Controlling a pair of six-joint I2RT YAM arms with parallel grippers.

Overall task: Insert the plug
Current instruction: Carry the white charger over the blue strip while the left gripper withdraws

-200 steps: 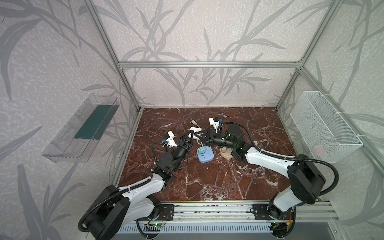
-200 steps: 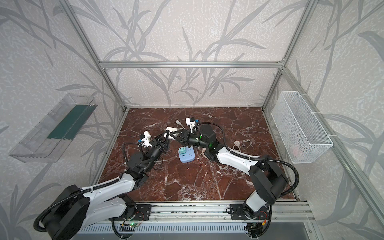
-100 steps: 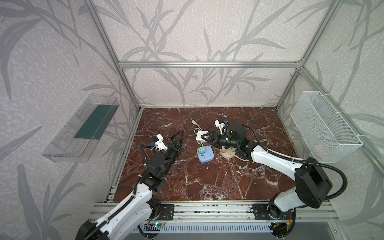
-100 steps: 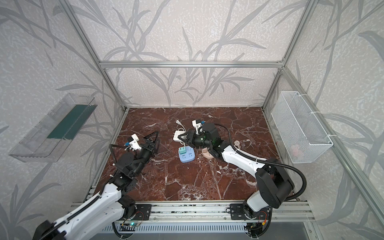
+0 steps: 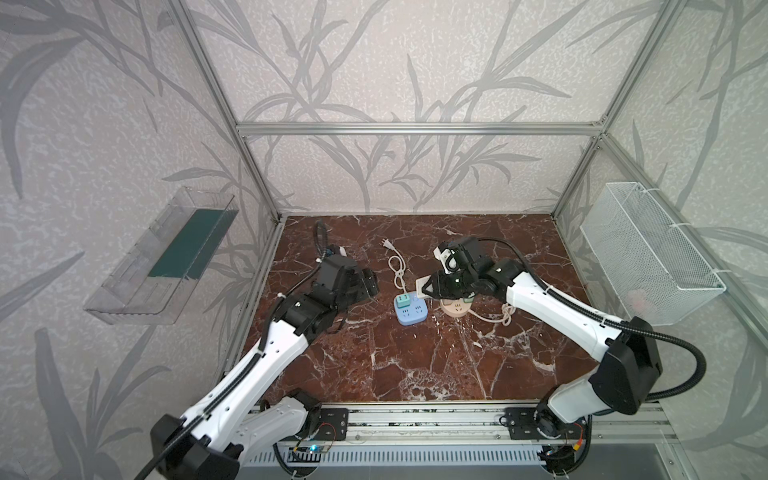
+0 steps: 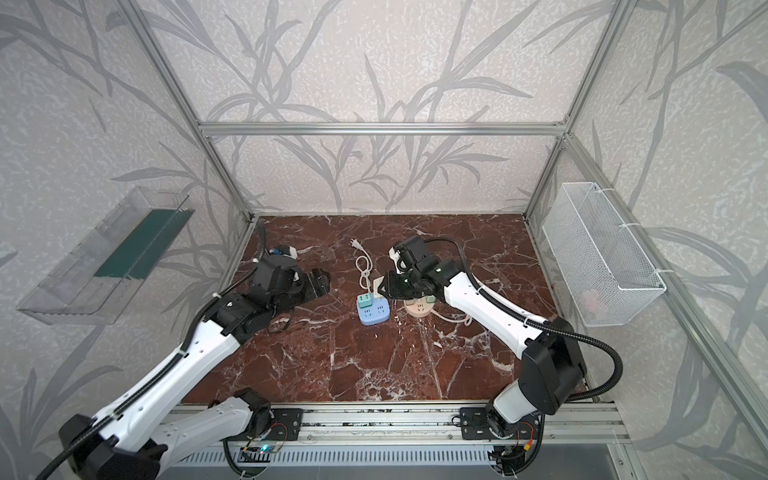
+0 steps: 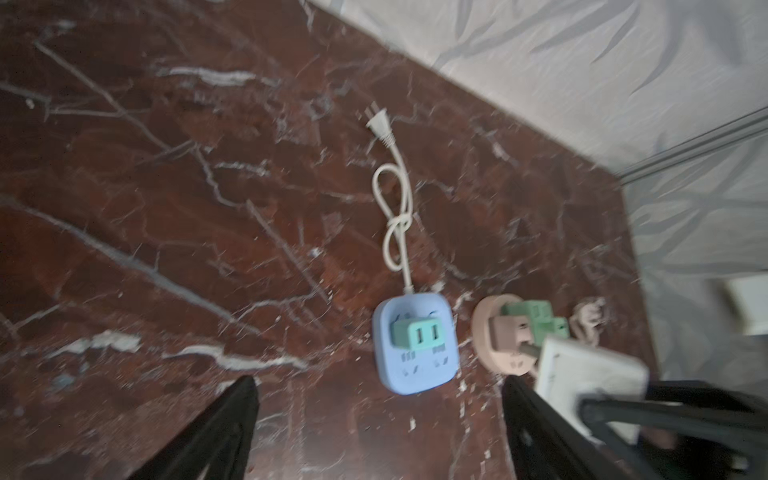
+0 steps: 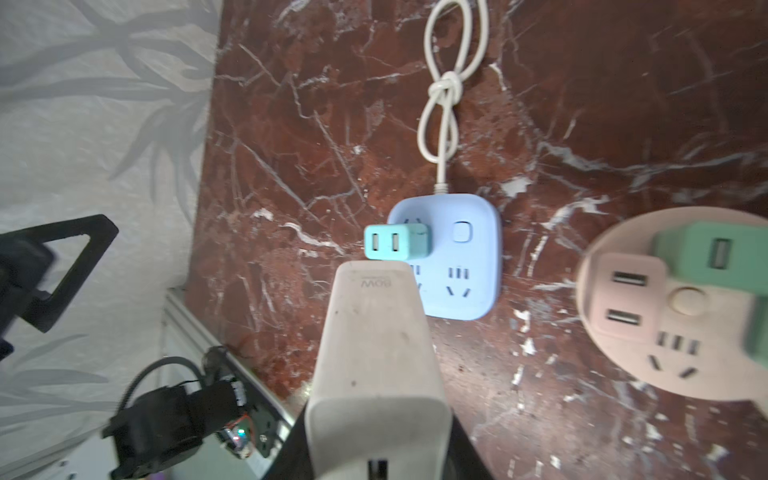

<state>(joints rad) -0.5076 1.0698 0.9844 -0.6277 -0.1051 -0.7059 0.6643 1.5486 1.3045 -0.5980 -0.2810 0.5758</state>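
Right gripper (image 5: 432,286) tight on white charger (image 8: 374,353) (faint "…0W" print) — left gripper (image 5: 369,283) wide apart

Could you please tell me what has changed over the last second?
The left claw let go of the white charger, opened and drew back to the left. The right claw, still shut on the charger, shifted slightly right. The blue power strip, the round pink strip and the white cable stayed put.

Left pincer (image 5: 369,283) opens and backs off toward the left edge of the counter (image 5: 415,365). Right pincer (image 5: 430,286) alone takes the white charger (image 8: 374,353), shifted rightward over the blue power strip (image 5: 411,313).
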